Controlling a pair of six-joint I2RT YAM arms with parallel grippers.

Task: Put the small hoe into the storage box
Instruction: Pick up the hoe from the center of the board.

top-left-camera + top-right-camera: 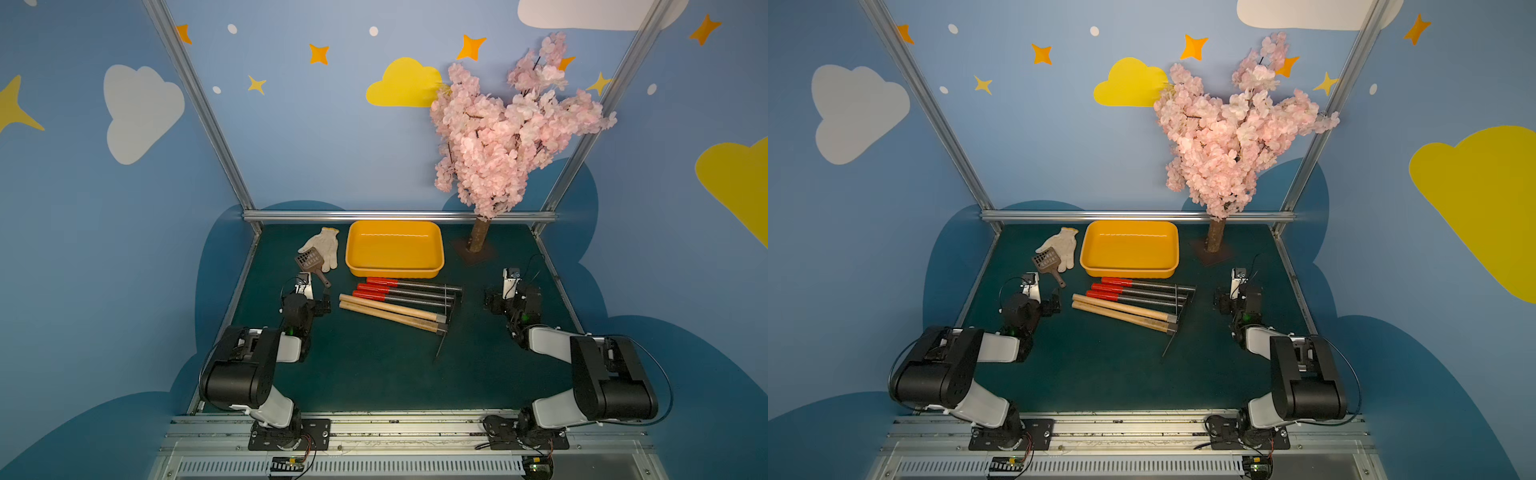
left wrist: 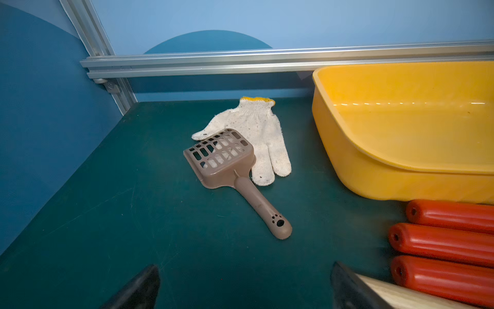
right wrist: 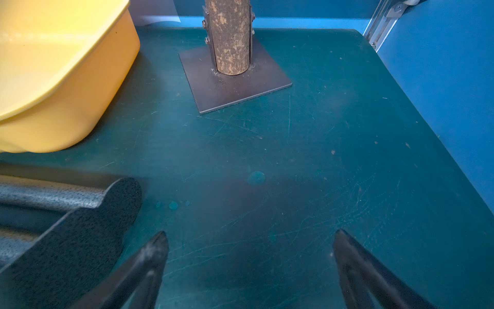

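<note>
The yellow-orange storage box [image 1: 395, 272] [image 1: 1129, 272] stands open at the back middle of the green table. Just in front of it several long tools lie side by side: three with red grips [image 1: 376, 289] [image 2: 449, 240] and two with wooden handles [image 1: 386, 311]. Their dark heads [image 1: 446, 309] [image 3: 80, 235] point right. Which of them is the small hoe I cannot tell. My left gripper [image 1: 322, 305] [image 2: 244, 270] hangs open by the handle ends, holding nothing. My right gripper [image 1: 490, 301] [image 3: 250, 235] hangs open just right of the tool heads, also holding nothing.
A white knit glove [image 1: 326, 245] and a brown slotted scoop [image 1: 309, 262] lie left of the box. An artificial pink tree stands on a trunk [image 1: 478, 237] with a metal base plate [image 3: 235, 88] right of the box. An aluminium rail [image 1: 399, 216] borders the back.
</note>
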